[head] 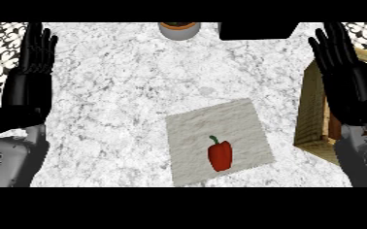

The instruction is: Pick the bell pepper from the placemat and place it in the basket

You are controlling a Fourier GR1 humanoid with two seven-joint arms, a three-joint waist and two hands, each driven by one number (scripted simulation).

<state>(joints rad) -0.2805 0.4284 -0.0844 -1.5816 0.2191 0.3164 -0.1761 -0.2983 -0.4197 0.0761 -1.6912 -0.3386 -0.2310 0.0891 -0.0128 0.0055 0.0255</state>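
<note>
While on the placemat, bell pepper apart from pot and basket.

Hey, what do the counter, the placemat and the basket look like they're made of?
Counter: stone, probably marble or granite, going by the grey mottling on white; no shine shows. Placemat: matte cloth, seemingly; its off-white surface looks finely crinkled. Basket: the tan, streaked wall suggests wicker or wood; too little shows to say which.
</note>
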